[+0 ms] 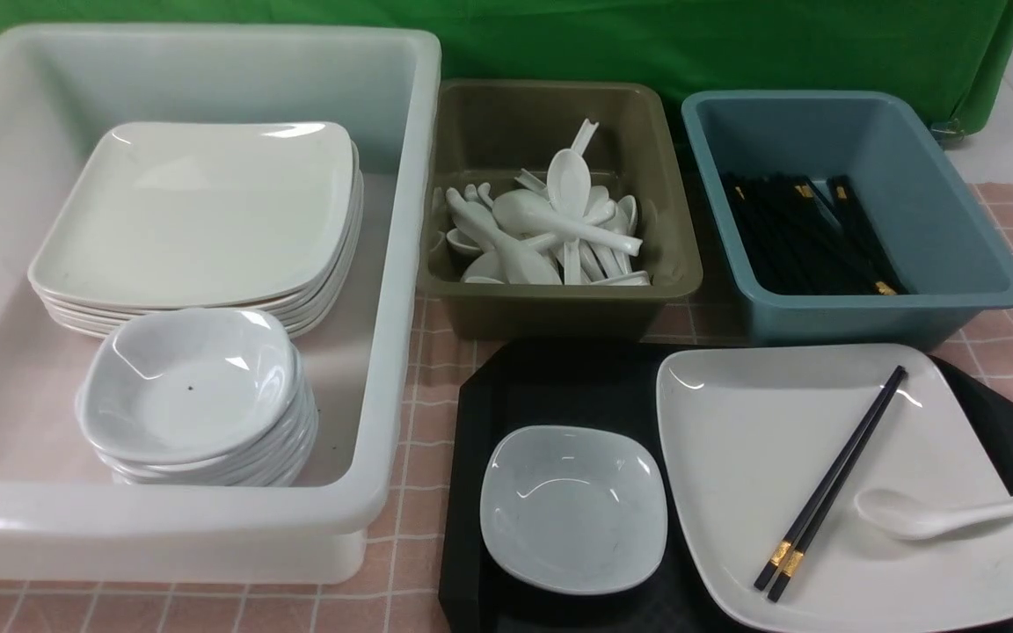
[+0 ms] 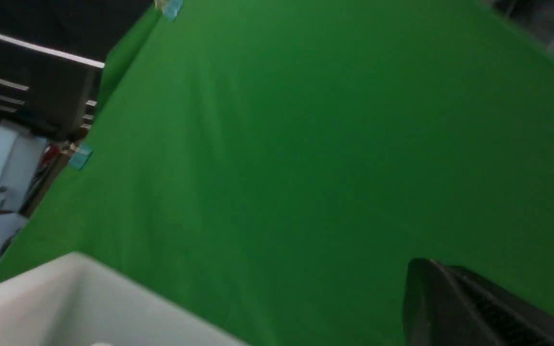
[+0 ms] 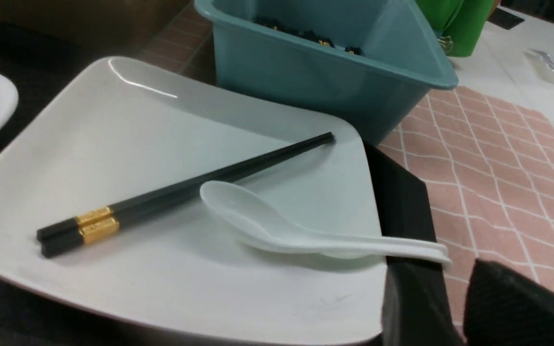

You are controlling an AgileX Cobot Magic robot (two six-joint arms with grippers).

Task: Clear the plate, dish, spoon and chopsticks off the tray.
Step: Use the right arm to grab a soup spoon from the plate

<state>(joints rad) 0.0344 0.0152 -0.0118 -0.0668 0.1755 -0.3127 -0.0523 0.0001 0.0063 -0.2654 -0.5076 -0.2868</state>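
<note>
Plate [image 1: 761, 440], flat, glossy white and rounded-square, lies on the right part of the black tray [image 1: 559, 387], at the near side of the table [image 1: 423, 422]. Across it lie the chopsticks [image 1: 832, 488], a black pair side by side, with gold bands at the thick end towards me. Just beside them rests the white spoon [image 1: 929, 514], its bowl on the plate and its handle reaching out over the plate's right edge. The dish [image 1: 572, 505], small, shallow, pale grey-white and empty, stands on the tray just left of the plate.

The big white tub [image 1: 401, 264] on the left holds a stack of plates [image 1: 199, 211] and, nearer me, a stack of dishes [image 1: 190, 387]. Behind the tray, the olive tub [image 1: 647, 158] holds a heap of white spoons [image 1: 542, 229], and the blue tub [image 1: 937, 176] holds black chopsticks [image 1: 805, 237].

My right fingers [image 3: 512, 307] stand a little apart near the spoon's handle, with nothing between them. My left fingers [image 2: 474, 307] are shut on nothing.
</note>
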